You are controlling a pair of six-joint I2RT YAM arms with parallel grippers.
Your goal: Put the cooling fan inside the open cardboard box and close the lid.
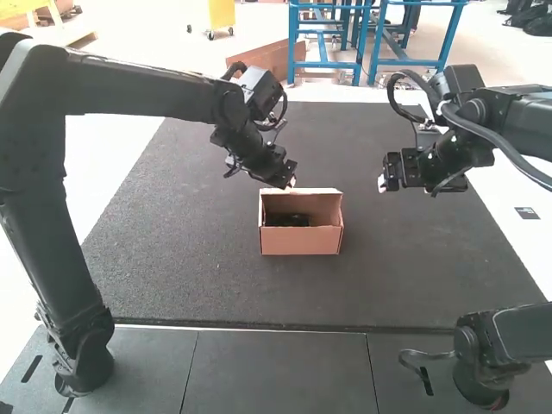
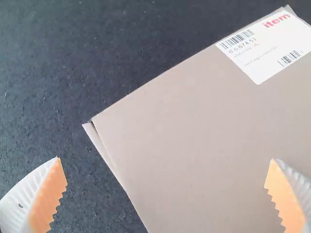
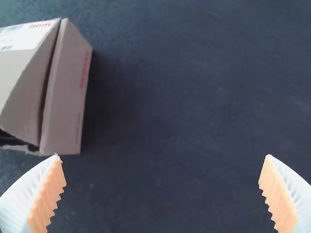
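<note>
The small cardboard box (image 1: 301,226) stands in the middle of the black mat. Its lid (image 1: 304,201) is raised at the back, and a dark cooling fan (image 1: 288,220) lies inside. My left gripper (image 1: 282,177) hovers just behind and above the lid's back left corner. In the left wrist view it is open (image 2: 165,204), with the lid's outer face (image 2: 194,145) and its white label (image 2: 265,46) close below. My right gripper (image 1: 385,178) hangs to the right of the box, apart from it. It is open (image 3: 160,194) over bare mat, with the box (image 3: 43,87) off to one side.
The black mat (image 1: 172,241) spreads widely around the box on all sides. White table surface (image 1: 95,147) borders the mat at the left and right. A small dark tag (image 1: 527,212) lies at the right edge.
</note>
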